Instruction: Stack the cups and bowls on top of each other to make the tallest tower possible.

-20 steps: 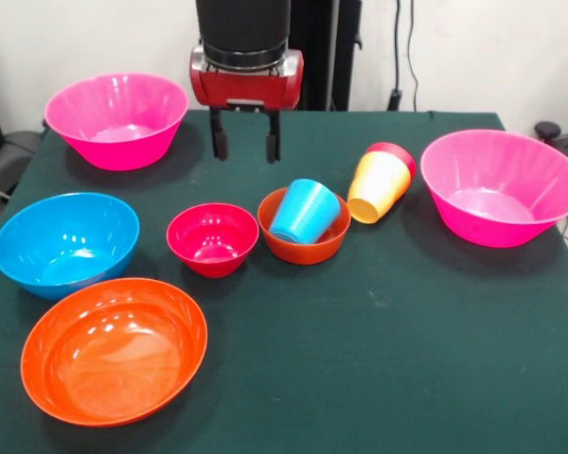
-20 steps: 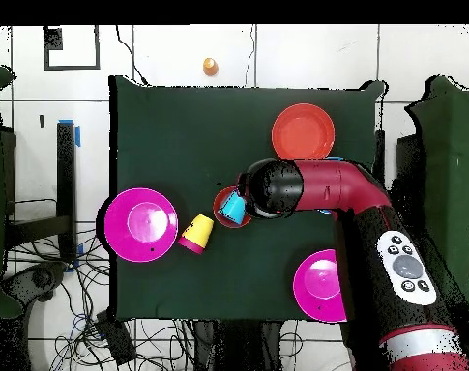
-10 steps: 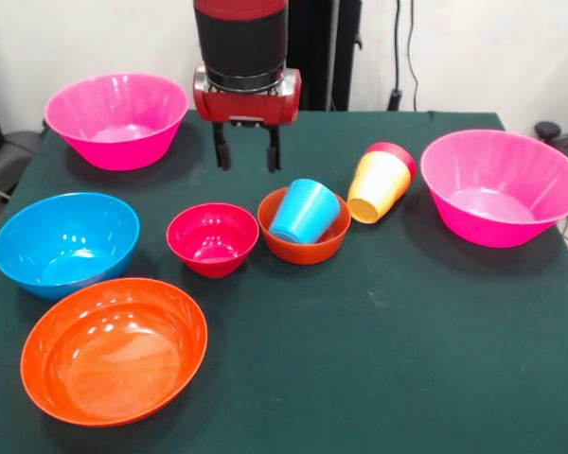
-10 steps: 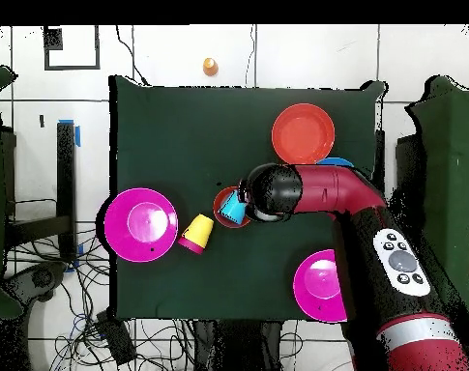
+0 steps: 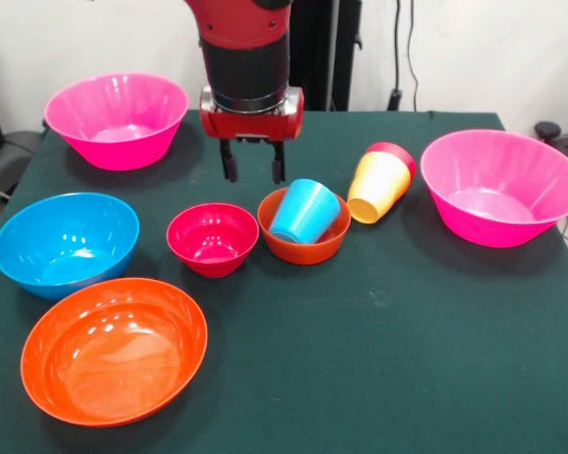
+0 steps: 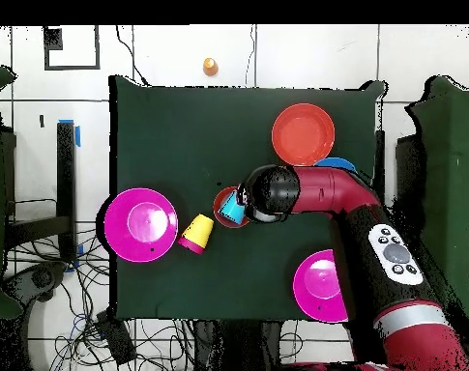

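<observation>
My gripper (image 5: 254, 174) is open and empty, hanging just behind the gap between the small crimson bowl (image 5: 213, 238) and the small orange bowl (image 5: 304, 242). A blue cup (image 5: 305, 210) lies tilted inside that orange bowl (image 6: 224, 205). A yellow cup (image 5: 378, 187) lies on its side with a red cup (image 5: 394, 151) nested behind it. Two large pink bowls (image 5: 116, 119) (image 5: 502, 185), a blue bowl (image 5: 66, 242) and a wide orange bowl (image 5: 114, 348) stand upright. In the overhead view my arm (image 6: 315, 189) hides the gripper and the crimson bowl.
The green table (image 5: 407, 331) has bare cloth at the front right. Overhead, a small orange object (image 6: 210, 66) sits on the floor beyond the table's far edge. Cables lie on the floor around the table.
The gripper has come down and nearer the small bowls, staying open. None of the cups or bowls has moved.
</observation>
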Controlling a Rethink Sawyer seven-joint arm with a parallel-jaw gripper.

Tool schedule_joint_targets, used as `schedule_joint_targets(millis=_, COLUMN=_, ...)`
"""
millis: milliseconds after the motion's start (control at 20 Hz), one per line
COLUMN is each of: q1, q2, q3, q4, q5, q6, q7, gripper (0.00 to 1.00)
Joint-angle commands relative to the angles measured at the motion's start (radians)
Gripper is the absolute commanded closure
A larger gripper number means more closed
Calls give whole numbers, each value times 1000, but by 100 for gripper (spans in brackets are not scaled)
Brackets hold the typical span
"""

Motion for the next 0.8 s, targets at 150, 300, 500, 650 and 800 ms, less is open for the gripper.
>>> schedule_joint_targets(millis=150, q1=-42, q2=55, q3=115, q4=-98, q5=-128, q6=44, q7=-360, gripper=0)
schedule_joint_targets(millis=300, q1=-54, q2=56, q3=139, q4=-106, q5=-149, q6=61, q7=-389, gripper=0)
schedule_joint_targets(millis=500, q1=-58, q2=26, q3=156, q4=-98, q5=-166, q6=102, q7=-401, gripper=0)
schedule_joint_targets(millis=650, q1=-57, q2=6, q3=181, q4=-98, q5=-175, q6=112, q7=-418, gripper=0)
schedule_joint_targets(millis=800, q1=-70, q2=-23, q3=208, q4=-74, q5=-186, q6=112, q7=-455, gripper=0)
